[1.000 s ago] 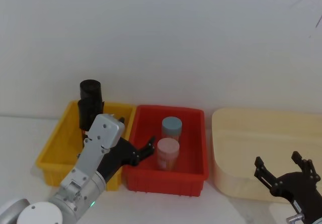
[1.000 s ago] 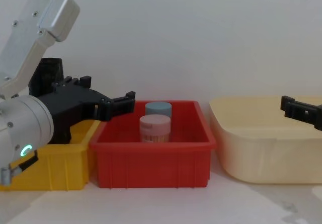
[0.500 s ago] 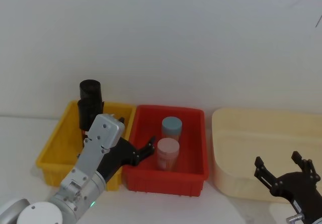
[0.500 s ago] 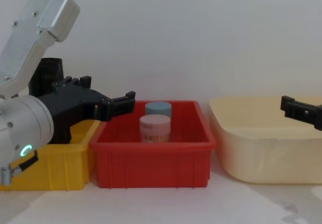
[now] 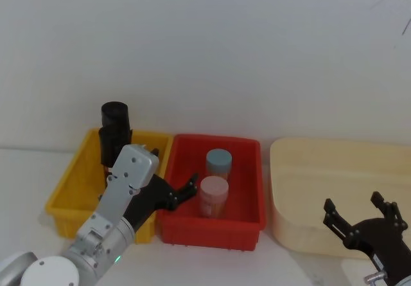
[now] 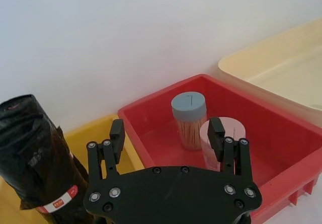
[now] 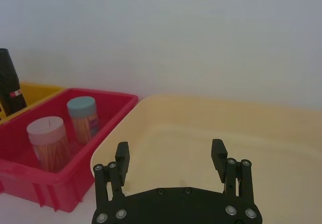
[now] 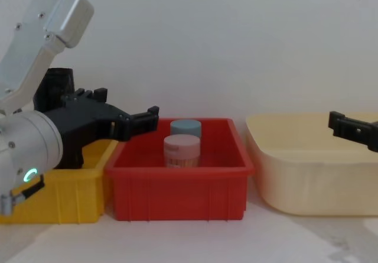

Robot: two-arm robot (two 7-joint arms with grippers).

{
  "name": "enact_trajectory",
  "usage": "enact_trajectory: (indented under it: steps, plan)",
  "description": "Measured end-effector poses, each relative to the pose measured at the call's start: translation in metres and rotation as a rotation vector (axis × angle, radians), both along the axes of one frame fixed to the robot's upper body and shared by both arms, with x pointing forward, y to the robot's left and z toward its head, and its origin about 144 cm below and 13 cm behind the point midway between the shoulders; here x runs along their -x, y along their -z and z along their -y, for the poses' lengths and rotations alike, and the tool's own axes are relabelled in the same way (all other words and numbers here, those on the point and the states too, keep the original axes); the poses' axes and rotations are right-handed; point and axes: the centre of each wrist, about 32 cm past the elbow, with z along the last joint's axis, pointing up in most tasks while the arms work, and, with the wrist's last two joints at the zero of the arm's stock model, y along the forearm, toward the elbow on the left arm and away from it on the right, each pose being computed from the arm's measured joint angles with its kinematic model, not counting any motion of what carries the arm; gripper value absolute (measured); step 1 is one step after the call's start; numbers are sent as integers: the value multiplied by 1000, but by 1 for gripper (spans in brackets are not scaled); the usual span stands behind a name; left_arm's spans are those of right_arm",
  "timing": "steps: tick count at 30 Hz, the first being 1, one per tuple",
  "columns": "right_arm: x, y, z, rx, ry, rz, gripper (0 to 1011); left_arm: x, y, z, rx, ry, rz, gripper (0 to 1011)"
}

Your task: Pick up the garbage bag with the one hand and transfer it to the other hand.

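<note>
The garbage bag (image 5: 115,132) is a black roll standing upright at the back of the yellow bin (image 5: 70,183); a red-and-white label band shows low on it in the left wrist view (image 6: 43,158). It also shows far off in the right wrist view (image 7: 10,83). My left gripper (image 5: 173,169) hovers open over the seam between the yellow and red bins, in front of the roll and to its right, holding nothing (image 6: 167,133). My right gripper (image 5: 353,202) hangs open and empty over the near edge of the cream tub (image 7: 170,148).
A red bin (image 5: 247,218) in the middle holds a blue-lidded jar (image 5: 219,162) and a pink-lidded jar (image 5: 214,195). A large cream tub (image 5: 289,234) stands to its right. A white wall rises close behind all three containers.
</note>
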Motion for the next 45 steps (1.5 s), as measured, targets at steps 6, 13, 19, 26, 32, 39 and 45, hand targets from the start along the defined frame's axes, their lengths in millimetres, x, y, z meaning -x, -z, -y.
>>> enact_trajectory:
  steps: [6, 13, 19, 26, 32, 39, 45]
  plan:
    - [-5, -7, -6, 2, -20, 17, 1002, -5, -11, -4, -27, 15, 38, 1001]
    - [-13, -29, -17, -2, -54, 53, 1002, -11, -38, -12, -42, 21, 96, 1000]
    - [-21, -57, -32, -13, -97, 98, 1002, -13, -67, -25, -50, 12, 139, 1000]
    - [-29, -81, -51, -17, -145, 116, 1002, -8, -95, -56, -61, -13, 158, 1000]
    - [-35, -95, -66, -7, -183, 95, 1002, -1, -106, -86, -76, -38, 133, 1000]
    - [-42, -99, -83, 19, -220, 37, 1002, 2, -105, -110, -65, -44, 76, 1000]
    - [-48, -98, -98, 36, -246, -17, 1002, 0, -98, -124, -23, -42, 27, 1001]
